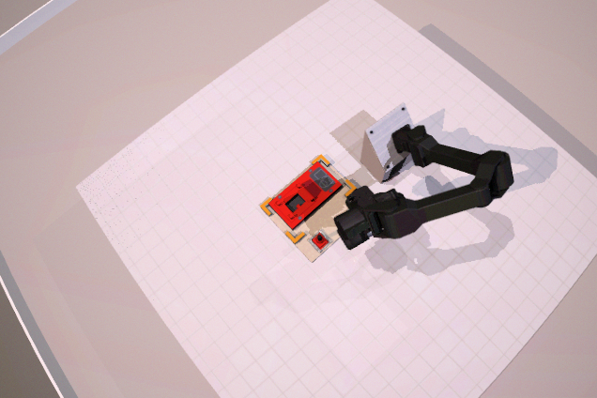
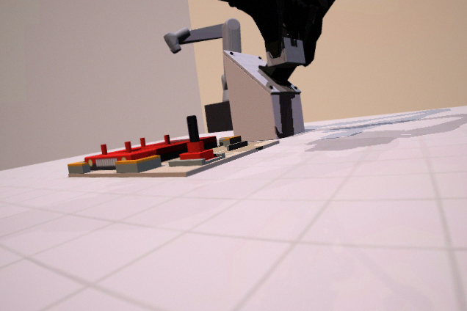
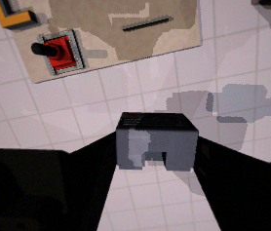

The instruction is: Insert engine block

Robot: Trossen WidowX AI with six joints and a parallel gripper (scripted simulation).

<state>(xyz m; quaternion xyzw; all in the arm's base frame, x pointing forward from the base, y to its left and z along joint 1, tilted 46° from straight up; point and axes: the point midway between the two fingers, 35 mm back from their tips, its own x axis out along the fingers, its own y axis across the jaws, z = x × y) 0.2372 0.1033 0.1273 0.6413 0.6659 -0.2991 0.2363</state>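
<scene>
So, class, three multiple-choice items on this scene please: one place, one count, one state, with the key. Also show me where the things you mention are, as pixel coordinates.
1. Where is the grey notched engine block [image 2: 293, 51] [image 3: 157, 145]?
A in the car body
B between the tool's fingers
C on the beige board

2. How many red pegs stand on the flat red car body [image 1: 284, 205] [image 2: 150, 147]?
A two
B six
C four

3. The black-handled red part [image 1: 319, 239] [image 2: 196, 150] [image 3: 61, 52] is:
A upright
B upside down
C gripped

B: exterior and wrist views show it pinched.
C: exterior view shows four.
A: its handle points up.
</scene>
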